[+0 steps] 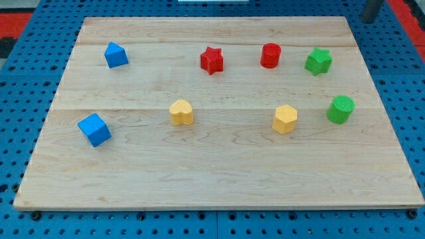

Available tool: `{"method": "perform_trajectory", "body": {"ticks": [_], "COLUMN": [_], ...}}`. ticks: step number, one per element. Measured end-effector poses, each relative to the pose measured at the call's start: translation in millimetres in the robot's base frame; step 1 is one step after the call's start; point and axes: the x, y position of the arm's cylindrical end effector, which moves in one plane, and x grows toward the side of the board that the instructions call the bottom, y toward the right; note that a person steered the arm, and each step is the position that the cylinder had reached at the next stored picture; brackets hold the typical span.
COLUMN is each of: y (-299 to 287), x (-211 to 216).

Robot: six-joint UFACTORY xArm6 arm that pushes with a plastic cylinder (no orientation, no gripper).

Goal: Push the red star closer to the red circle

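Near the view's top, the red star (212, 60) sat apart from the red circle (270, 55), seemingly unpushed; no pincer existed; my tip (369, 20) stood far off.

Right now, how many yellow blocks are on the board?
2. One yellow block sits left of the middle; the other yellow block sits to the view's right, beside the green cylinder. None looks hidden.

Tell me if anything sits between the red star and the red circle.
Nothing visible does. The red star and the red circle sit side by side near the view's top, with bare board between them.
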Motion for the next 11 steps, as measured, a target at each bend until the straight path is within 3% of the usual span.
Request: {"method": "perform_trajectory", "body": {"ticks": [4, 6, 7, 8, 9, 10, 11], "y": [8, -5, -39, -96, -153, -177, -145], "x": [-11, 102, 144, 149, 128, 119, 118]}}
